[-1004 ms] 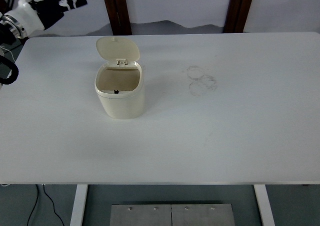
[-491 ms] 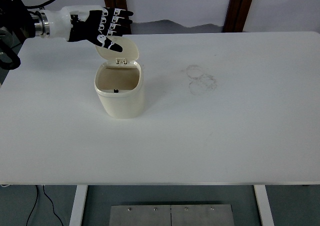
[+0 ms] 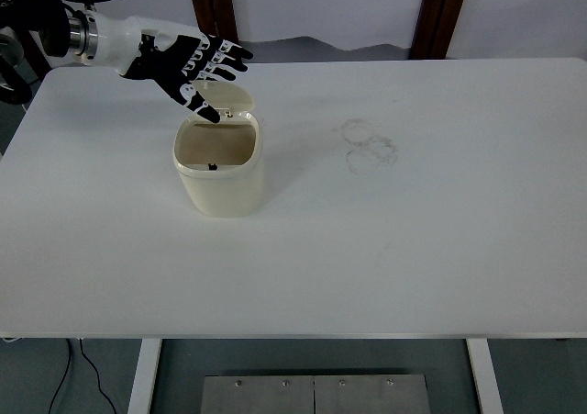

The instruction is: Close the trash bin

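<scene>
The cream trash bin [image 3: 220, 169] stands left of centre on the white table [image 3: 431, 230], its lid [image 3: 227, 98] now tipped lower than 0.5 s ago. The left hand [image 3: 194, 65], fingers spread, presses it forward; closing has begun.

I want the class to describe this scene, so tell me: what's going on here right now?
The robot's left hand, fingers spread, reaches over the raised lid of a cream trash bin on the white table. The bin is not yet closed: its inside shows. The right arm is out of view.
</scene>
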`<move>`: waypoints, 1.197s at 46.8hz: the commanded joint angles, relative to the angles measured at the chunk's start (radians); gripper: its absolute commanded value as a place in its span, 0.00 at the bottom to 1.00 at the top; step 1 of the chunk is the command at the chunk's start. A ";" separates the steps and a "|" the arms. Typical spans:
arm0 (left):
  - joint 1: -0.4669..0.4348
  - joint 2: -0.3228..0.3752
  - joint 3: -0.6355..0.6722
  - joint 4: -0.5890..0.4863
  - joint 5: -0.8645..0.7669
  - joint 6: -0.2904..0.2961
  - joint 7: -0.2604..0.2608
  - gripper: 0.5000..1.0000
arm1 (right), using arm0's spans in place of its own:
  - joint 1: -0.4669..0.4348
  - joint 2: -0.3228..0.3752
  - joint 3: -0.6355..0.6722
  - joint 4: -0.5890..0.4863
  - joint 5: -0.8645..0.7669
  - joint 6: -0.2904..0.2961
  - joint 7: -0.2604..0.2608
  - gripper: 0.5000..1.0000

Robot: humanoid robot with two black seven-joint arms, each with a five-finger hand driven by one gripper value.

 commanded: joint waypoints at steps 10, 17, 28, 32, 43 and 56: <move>-0.011 -0.001 0.003 -0.074 0.000 0.000 0.129 1.00 | 0.000 0.000 0.000 0.000 0.000 0.000 0.000 0.98; -0.037 -0.001 0.075 -0.101 0.000 0.000 0.141 1.00 | 0.000 0.000 0.000 0.000 -0.001 0.000 0.000 0.98; -0.048 -0.010 0.100 -0.121 0.000 0.000 0.142 1.00 | 0.000 0.000 0.000 0.000 -0.001 0.000 0.000 0.98; -0.053 -0.010 0.100 -0.149 0.000 0.000 0.142 1.00 | 0.000 0.000 0.000 0.000 0.000 0.000 0.000 0.99; -0.057 -0.014 0.103 -0.175 0.002 0.000 0.161 1.00 | 0.000 0.000 0.000 0.000 0.000 0.000 0.000 0.99; -0.059 -0.014 0.127 -0.173 0.000 0.000 0.170 1.00 | 0.000 0.000 0.000 0.000 -0.001 0.000 0.000 0.99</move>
